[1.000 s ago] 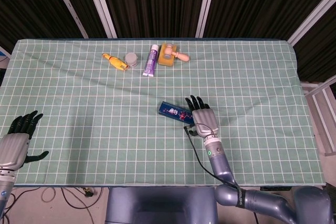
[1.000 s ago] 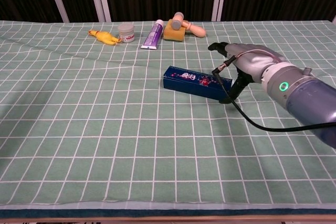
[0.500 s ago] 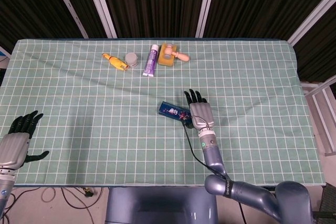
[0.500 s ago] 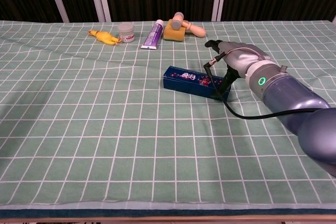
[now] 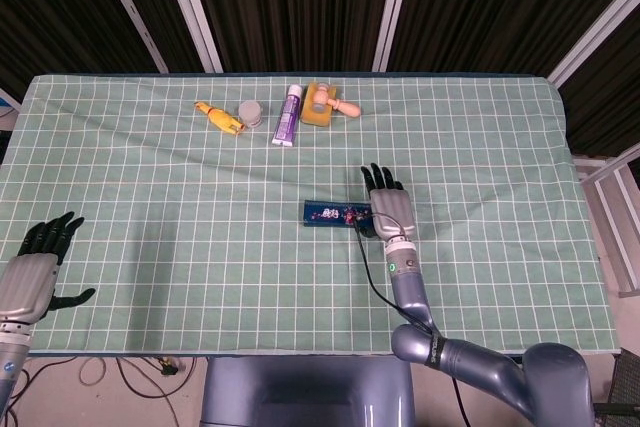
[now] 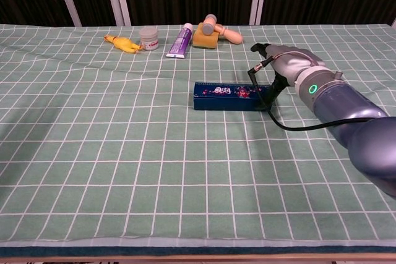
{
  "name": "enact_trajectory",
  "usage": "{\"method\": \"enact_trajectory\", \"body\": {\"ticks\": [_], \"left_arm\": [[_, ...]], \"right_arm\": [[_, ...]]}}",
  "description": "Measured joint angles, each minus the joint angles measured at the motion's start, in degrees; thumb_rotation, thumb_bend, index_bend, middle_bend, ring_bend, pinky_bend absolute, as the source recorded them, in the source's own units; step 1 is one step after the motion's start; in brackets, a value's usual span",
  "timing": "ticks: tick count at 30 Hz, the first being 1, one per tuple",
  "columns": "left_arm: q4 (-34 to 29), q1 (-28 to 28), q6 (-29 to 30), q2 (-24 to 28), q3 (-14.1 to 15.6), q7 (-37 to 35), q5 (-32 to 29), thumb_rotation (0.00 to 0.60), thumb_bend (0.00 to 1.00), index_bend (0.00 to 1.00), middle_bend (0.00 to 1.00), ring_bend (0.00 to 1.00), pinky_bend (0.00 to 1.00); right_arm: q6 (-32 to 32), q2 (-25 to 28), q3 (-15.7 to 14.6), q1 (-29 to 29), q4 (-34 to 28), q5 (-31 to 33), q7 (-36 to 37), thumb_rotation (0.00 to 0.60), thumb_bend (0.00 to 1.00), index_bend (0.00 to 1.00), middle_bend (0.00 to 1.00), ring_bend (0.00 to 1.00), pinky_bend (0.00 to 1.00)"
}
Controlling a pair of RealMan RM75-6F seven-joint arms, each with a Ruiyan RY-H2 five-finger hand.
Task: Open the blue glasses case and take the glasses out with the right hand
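Observation:
The blue glasses case [image 5: 336, 214] lies closed on the green checked cloth, near the table's middle, its long side running left to right. The chest view shows the patterned lid of the case [image 6: 230, 96]. My right hand [image 5: 390, 207] sits at the case's right end, fingers stretched out away from me. In the chest view my right hand [image 6: 286, 66] arches over that end, with the thumb down against the case. It holds nothing. My left hand [image 5: 35, 265] hovers at the near left table edge with its fingers spread and nothing in it.
Along the far edge stand a yellow rubber chicken [image 5: 218, 117], a small grey jar [image 5: 250, 112], a purple tube [image 5: 289, 115] and a wooden toy on an orange block [image 5: 325, 104]. A black cable [image 6: 291, 127] hangs from my right wrist over the cloth.
The case has swung from a slant to lie level across the table. My right hand has shifted a little right and further away, staying at the case's right end. The left hand is still.

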Motion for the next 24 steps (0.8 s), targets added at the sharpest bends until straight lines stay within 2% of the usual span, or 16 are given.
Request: {"method": "enact_trajectory", "body": {"ticks": [2, 10, 20, 24], "left_arm": [[-0.09, 0.0, -0.03, 0.02, 0.01, -0.01, -0.08, 0.6, 0.0, 0.0, 0.0, 0.0, 0.0], [-0.38, 0.02, -0.14, 0.25, 0.1, -0.31, -0.11, 0.6, 0.0, 0.0, 0.0, 0.0, 0.0], [-0.96, -0.11, -0.96, 0.98, 0.16, -1.68, -0.59, 0.6, 0.0, 0.0, 0.0, 0.0, 0.0], [-1.17, -0.2, -1.35, 1.21, 0.18, -1.98, -0.82, 0.6, 0.0, 0.0, 0.0, 0.0, 0.0]], "right_arm": [[-0.1, 0.26, -0.35, -0.13, -0.85, -0.12, 0.24, 0.6, 0.16, 0.01, 0.0, 0.0, 0.24], [-0.68, 0.86, -1.17, 0.39, -3.66, -1.54, 1.22, 0.6, 0.21, 0.16, 0.0, 0.0, 0.24], [-1.94, 1.08, -0.16, 3.43, -6.49, 7.22, -8.05, 0.6, 0.25, 0.2, 0.0, 0.0, 0.24], [-2.26, 0.81, 0.12, 4.8, -6.46, 9.22, -9.39, 0.6, 0.3, 0.21, 0.0, 0.0, 0.24]]}}
